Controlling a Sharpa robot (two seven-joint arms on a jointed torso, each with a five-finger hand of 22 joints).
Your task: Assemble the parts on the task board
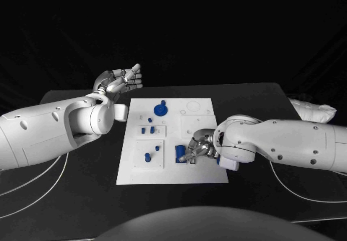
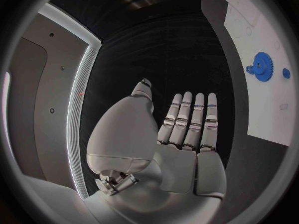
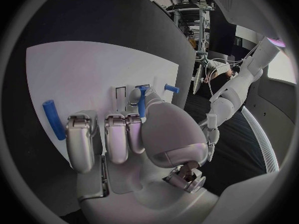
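While the right hand (image 1: 194, 149) rests low over the near right part of the task board (image 1: 199, 173), its fingers (image 3: 116, 137) are curled inward, and a thick blue cylinder lies flat just behind the thumb tip; whether the cylinder is pinched or merely beside the fingers cannot be told. Just outside the outermost finger lies another blue cylinder (image 3: 53, 119), flat on the white plate. Beyond the fingertips, further across the board, a short blue pin (image 3: 171, 88) sticks out near the board's edge.

Well off the board's far left corner, the left hand (image 1: 120, 80) is raised above the tabletop (image 1: 79, 95), its fingers (image 2: 190, 122) straight, side by side and grasping nothing. Well apart from those fingertips, a blue gear (image 1: 160, 108) sits at the far end of the board, with a small blue knob (image 2: 286, 73) just beside it. Small blue pieces (image 1: 147, 130) stand in the recessed plates between the two hands.
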